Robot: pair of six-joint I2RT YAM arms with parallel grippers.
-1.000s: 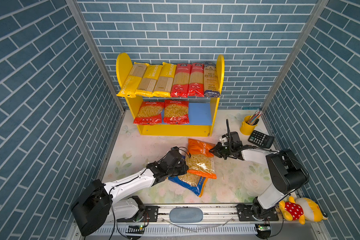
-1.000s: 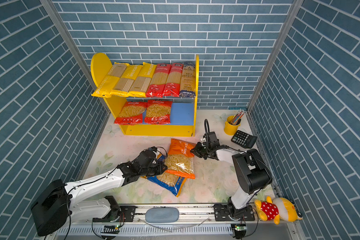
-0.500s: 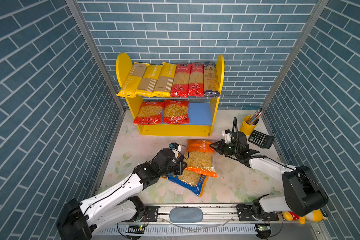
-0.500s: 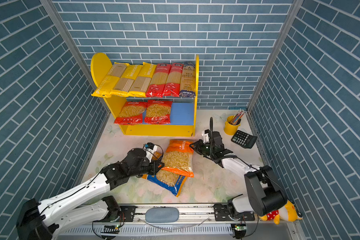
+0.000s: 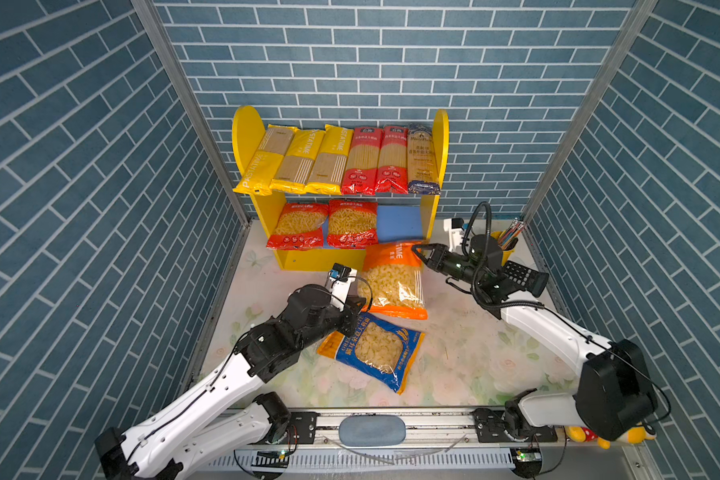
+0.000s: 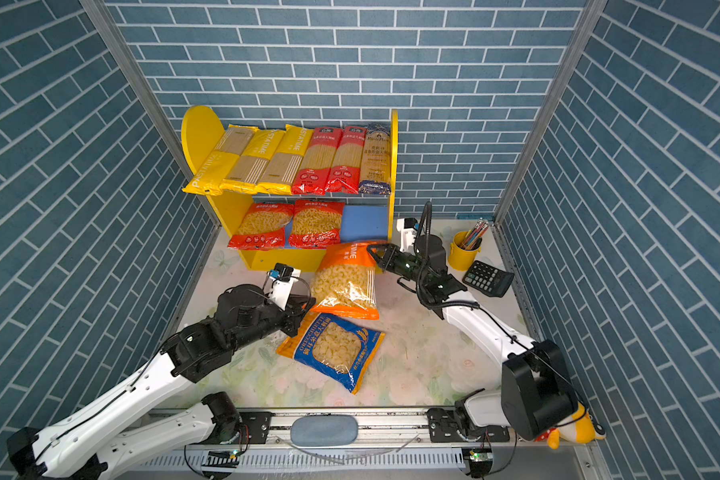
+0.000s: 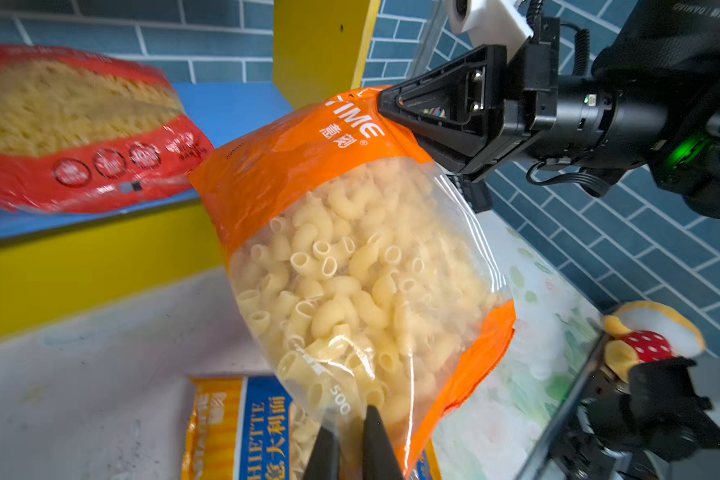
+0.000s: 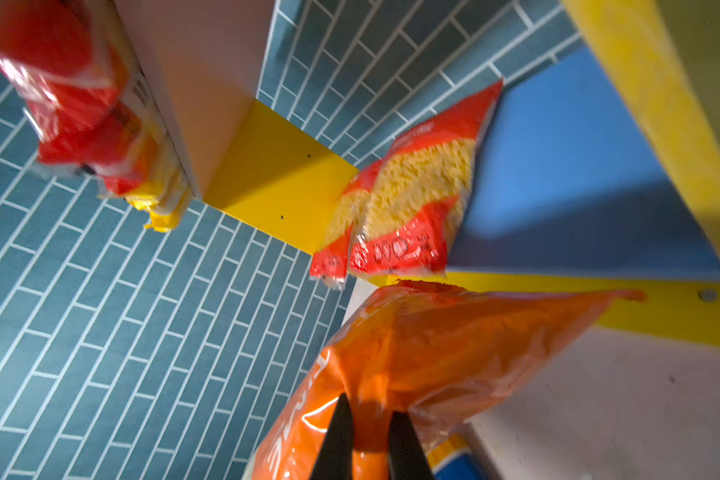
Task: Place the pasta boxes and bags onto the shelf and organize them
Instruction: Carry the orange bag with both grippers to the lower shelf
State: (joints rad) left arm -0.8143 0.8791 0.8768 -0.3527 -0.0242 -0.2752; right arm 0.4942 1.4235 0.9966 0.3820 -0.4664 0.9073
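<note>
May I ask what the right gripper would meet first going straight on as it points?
Past the orange bag it grips, probably the nearer red pasta bag on the shelf's blue board; depth is unclear.

The shelf (image 5: 248, 137) stands at the tabletop's (image 5: 474, 353) 12 o'clock. Six long packs (image 5: 362, 162) lie side by side on its upper board, two bags (image 5: 352, 222) on the lower board's 9 o'clock half. Just before the shelf is the macaroni bag (image 5: 393, 282), with the left pincer (image 5: 360, 305) on its 7 o'clock corner and the right pincer (image 5: 416, 249) on its 1 o'clock corner. A flat bag (image 5: 375, 347) lies at its 6 o'clock. The cup (image 6: 462, 253) and calculator (image 6: 487, 278) sit at its 3 o'clock.
</note>
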